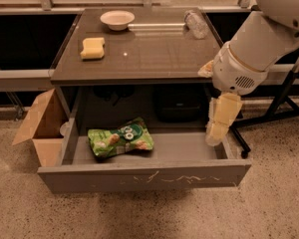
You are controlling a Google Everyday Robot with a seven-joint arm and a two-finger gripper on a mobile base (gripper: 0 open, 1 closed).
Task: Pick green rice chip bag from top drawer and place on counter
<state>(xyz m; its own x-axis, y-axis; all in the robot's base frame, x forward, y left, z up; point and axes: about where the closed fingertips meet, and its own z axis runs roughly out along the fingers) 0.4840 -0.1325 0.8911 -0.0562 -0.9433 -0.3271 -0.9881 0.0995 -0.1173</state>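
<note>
The robot's cream-coloured two-finger gripper (215,131) is hanging tip-down over the right end of the wide, shallow grey top drawer (144,176), just inside its right wall. It is carrying nothing that shows, and whether it is clenched or released I cannot tell. The crinkled bright green rice chip bag (120,137) is lying flat on the drawer floor toward the left, well apart from the gripper.

The likeliest trouble, as I judge it, is a knock. To reach the bag the gripper will be travelling leftward in front of the glossy dark grey-brown counter (154,59), and the bulky wrist could be catching the counter's front edge or the drawer wall. The bag is also looking slick and low, so a pinch may be taking only a fold and slipping.

The thick white robot arm (261,41) is sloping down from the upper right. Its rounded wrist housing is sitting beside the counter's front right corner, and the gripper is dropping from it nearly upright, tilted slightly leftward.

On the counter, a yellow rectangular sponge (92,48), a shallow white bowl (117,19) and what is probably a clear plastic bottle (195,24) are resting.
</note>
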